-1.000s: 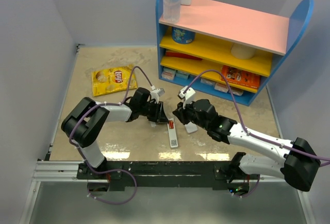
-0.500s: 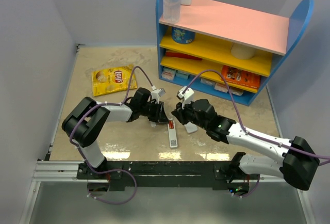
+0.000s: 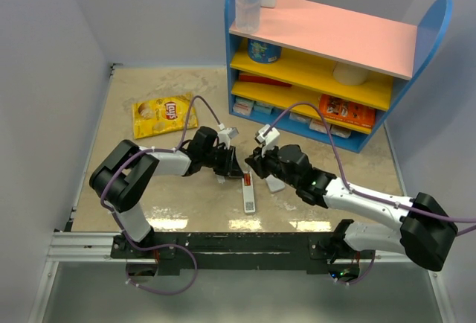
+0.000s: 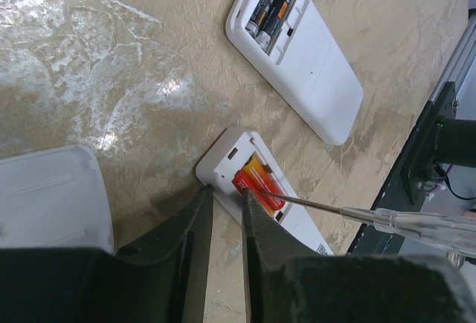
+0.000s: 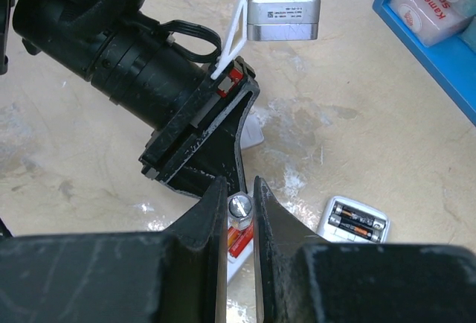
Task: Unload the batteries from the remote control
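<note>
The slim white remote control [image 4: 301, 215] lies back up, its slot open, with two red-orange batteries [image 4: 256, 181] inside. My left gripper [image 4: 225, 193] is nearly closed, its tips pinching the near corner of the remote's battery end. My right gripper [image 5: 239, 183] is shut on a thin pale stick [image 5: 239, 208] with a clear handle [image 4: 416, 222]. The stick's metal tip touches the batteries. In the top view the remote [image 3: 250, 198] lies between the left gripper [image 3: 229, 168] and the right gripper [image 3: 251, 168]. The batteries also show under the right fingers [image 5: 236, 242].
A wider rounded white device [image 4: 312, 62] with dark batteries lies just right of the remote [image 3: 276, 184]. A flat white cover piece [image 4: 52, 196] lies by my left gripper. A blue shelf unit [image 3: 327, 77] stands at the back right, and a yellow chips bag [image 3: 163, 114] at the back left.
My right gripper has edged slightly left toward the remote with the stick. The left arm and the remote have not moved.
</note>
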Controlling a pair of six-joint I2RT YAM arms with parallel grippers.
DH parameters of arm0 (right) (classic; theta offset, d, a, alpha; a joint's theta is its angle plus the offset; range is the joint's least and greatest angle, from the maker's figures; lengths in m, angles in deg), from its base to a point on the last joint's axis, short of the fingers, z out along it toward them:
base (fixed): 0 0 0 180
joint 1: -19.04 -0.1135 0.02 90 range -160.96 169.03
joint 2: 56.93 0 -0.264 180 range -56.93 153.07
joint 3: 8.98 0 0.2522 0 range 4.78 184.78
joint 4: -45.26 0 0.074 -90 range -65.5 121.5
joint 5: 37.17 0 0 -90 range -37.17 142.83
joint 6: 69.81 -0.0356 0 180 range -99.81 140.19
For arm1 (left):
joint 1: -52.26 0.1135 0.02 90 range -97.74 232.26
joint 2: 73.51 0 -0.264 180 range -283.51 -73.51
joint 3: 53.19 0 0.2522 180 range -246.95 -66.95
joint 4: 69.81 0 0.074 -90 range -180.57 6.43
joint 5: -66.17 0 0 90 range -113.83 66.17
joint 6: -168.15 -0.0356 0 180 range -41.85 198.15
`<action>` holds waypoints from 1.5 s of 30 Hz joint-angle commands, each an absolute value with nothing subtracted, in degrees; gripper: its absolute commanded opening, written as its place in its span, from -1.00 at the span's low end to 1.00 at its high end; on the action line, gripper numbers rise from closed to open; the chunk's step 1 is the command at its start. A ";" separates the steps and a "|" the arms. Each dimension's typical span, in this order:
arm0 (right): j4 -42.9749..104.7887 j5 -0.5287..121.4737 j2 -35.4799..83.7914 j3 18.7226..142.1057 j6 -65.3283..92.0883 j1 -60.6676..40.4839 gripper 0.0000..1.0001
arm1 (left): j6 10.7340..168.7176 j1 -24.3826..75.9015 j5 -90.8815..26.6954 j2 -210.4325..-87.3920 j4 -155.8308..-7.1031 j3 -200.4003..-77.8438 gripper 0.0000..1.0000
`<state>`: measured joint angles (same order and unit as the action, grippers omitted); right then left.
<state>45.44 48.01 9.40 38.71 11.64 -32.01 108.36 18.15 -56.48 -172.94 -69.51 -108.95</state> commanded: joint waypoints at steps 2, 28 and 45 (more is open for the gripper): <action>45.65 48.53 10.40 34.58 7.90 -32.12 -1.00 | 110.13 17.63 -56.79 -173.61 -66.87 -108.44 -0.53; 48.20 46.42 5.90 25.52 -5.21 -35.80 -1.00 | 110.93 16.14 -55.30 -174.23 -68.10 -107.56 -0.62; 41.00 35.17 11.20 28.25 -14.23 -42.40 -1.00 | 110.58 15.96 -55.30 -175.02 -68.72 -107.56 -0.61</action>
<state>57.35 32.78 9.44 31.35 -2.90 -40.67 111.62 18.06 -55.97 -173.01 -68.28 -108.32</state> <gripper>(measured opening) 0.146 0.198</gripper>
